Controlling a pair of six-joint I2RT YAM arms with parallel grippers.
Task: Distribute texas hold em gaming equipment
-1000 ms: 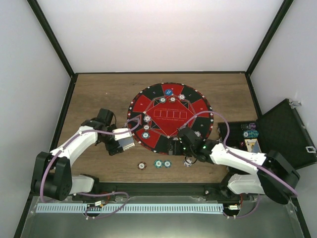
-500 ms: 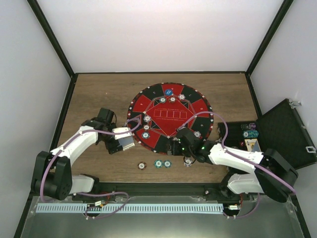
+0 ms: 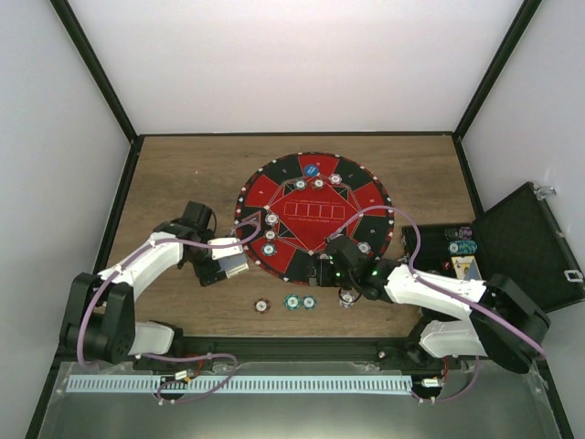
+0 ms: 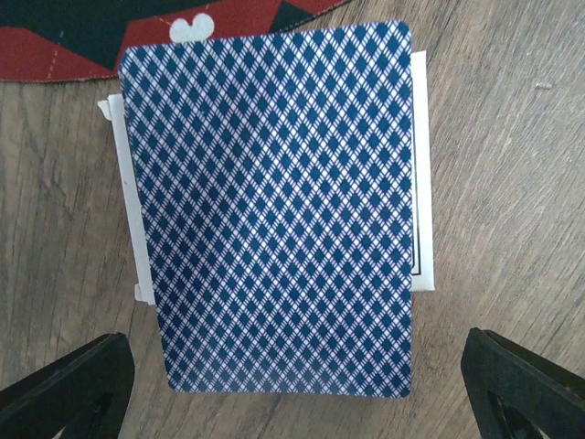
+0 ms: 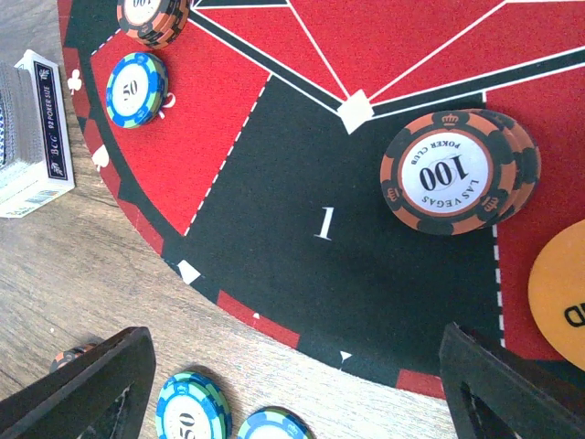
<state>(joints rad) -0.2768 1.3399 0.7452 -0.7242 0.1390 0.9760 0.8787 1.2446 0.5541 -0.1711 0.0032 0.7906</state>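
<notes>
A blue diamond-backed playing card [image 4: 274, 210] lies on a white pack on the wood, just off the mat's left rim. My left gripper [image 4: 294, 366] hangs over its near end, open, black fingers [image 4: 64, 393] wide of the card on both sides. In the top view that gripper [image 3: 228, 263] is left of the round mat [image 3: 315, 197]. My right gripper [image 5: 292, 366] is open and empty over the mat's near edge [image 3: 322, 267]. Brown 100 chips [image 5: 448, 169], a blue 50 chip [image 5: 137, 89] and an orange disc [image 5: 562, 293] lie on the mat. Teal chips [image 5: 192, 407] lie on the wood.
Four chips [image 3: 292, 301] lie on the table in front of the mat. The open black case [image 3: 526, 247] at the right holds more chips [image 3: 462, 240] and a card. A card box [image 5: 37, 137] shows at the left of the right wrist view.
The right arm has edged slightly left along the mat's near rim. The left arm has barely moved.
</notes>
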